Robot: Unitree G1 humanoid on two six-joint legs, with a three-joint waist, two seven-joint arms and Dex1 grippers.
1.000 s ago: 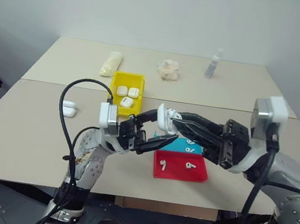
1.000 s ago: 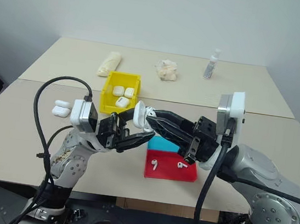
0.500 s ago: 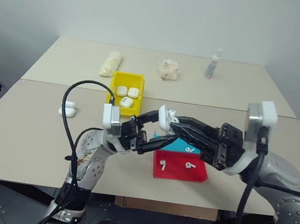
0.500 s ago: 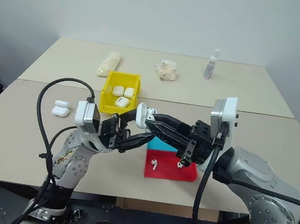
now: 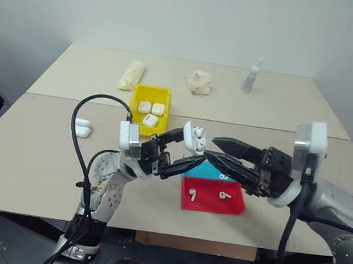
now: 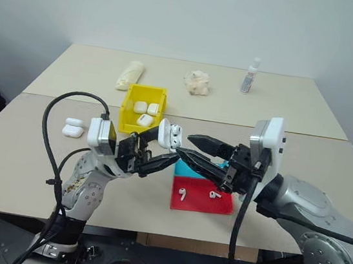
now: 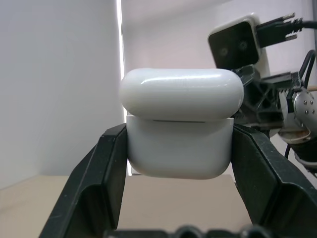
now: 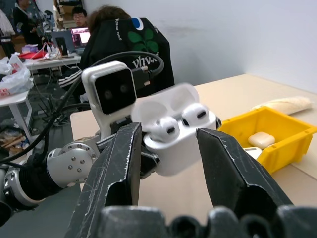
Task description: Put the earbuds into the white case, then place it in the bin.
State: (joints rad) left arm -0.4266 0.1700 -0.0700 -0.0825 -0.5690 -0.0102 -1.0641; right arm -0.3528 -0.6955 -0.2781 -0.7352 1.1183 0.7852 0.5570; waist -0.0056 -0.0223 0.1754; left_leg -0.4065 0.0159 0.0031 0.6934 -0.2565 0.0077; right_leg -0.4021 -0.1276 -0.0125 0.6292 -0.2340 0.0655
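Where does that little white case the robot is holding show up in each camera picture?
Left eye: white case, mid-picture, in the left tool.
Right eye, left of centre.
Left wrist, centre, between fingers.
Right wrist, centre, lid open.
Shared landmark: yellow bin.

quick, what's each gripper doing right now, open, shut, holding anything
Left gripper: shut on the white case, whose lid is open with both earbuds seated.
Right gripper: open, fingertips just short of the case, holding nothing.
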